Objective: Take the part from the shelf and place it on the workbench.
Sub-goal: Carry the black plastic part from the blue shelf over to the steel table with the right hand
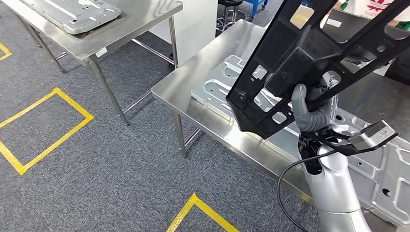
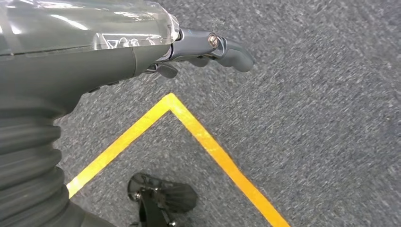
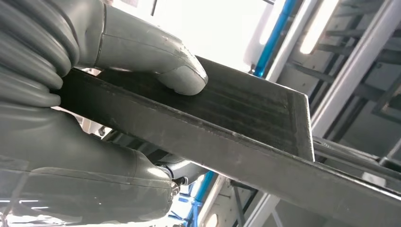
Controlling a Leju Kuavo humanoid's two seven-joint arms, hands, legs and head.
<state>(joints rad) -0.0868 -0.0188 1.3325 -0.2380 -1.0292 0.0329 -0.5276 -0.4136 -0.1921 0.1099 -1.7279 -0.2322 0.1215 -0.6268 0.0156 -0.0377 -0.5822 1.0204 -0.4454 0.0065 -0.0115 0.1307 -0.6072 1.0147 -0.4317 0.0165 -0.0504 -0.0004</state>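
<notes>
A large black frame part [image 1: 314,53] with cut-out openings hangs tilted above the steel workbench [image 1: 193,67]. My right hand [image 1: 309,108] grips its lower edge from below, arm raised. In the right wrist view the thumb [image 3: 179,71] presses on the part's flat black face [image 3: 246,118], with the fingers wrapped under it. A silver stamped panel [image 1: 217,89] lies on the workbench beneath the part. My left hand [image 2: 208,47] hangs over grey carpet and holds nothing, its fingers loosely apart.
A second steel table [image 1: 96,41] stands at the back left with a grey panel [image 1: 77,12] on it. Yellow tape lines [image 1: 48,125] mark the carpet. A black cable [image 1: 285,183] loops beside my right forearm. More silver panels [image 1: 387,174] lie at the right.
</notes>
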